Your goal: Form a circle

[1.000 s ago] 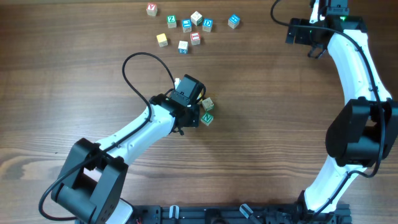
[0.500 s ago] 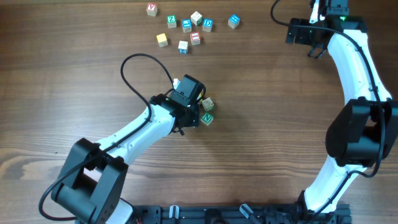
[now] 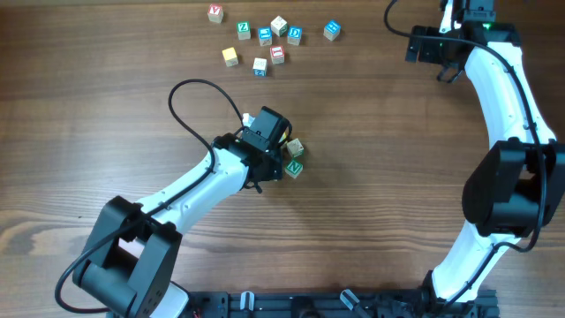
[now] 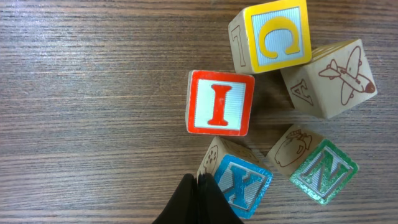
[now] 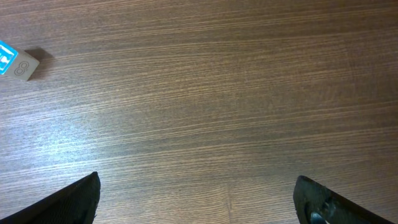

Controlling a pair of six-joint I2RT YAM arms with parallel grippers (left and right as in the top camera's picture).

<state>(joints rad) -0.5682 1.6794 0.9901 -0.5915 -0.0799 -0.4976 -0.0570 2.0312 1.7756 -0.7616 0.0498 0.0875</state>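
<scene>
The circle (image 4: pixel 273 106) is a tight ring of five letter cubes in the left wrist view: yellow C (image 4: pixel 273 34), pale airplane cube (image 4: pixel 329 78), green N (image 4: pixel 320 171), blue X (image 4: pixel 239 183) and red I (image 4: pixel 219 102). My left gripper (image 4: pixel 198 186) is shut, its black tip against the left side of the blue X cube, holding nothing. Overhead, the left gripper (image 3: pixel 275 146) covers most of the circle (image 3: pixel 294 157); only two cubes peek out on its right. My right gripper (image 5: pixel 199 205) stands wide open over bare wood, far off at the back right (image 3: pixel 447 71).
Several loose letter cubes (image 3: pixel 265 40) lie scattered at the back of the table, with a blue one (image 3: pixel 331 30) nearest the right arm; it shows at the left edge of the right wrist view as a blue cube (image 5: pixel 15 62). A black cable (image 3: pixel 190 97) loops behind the left arm.
</scene>
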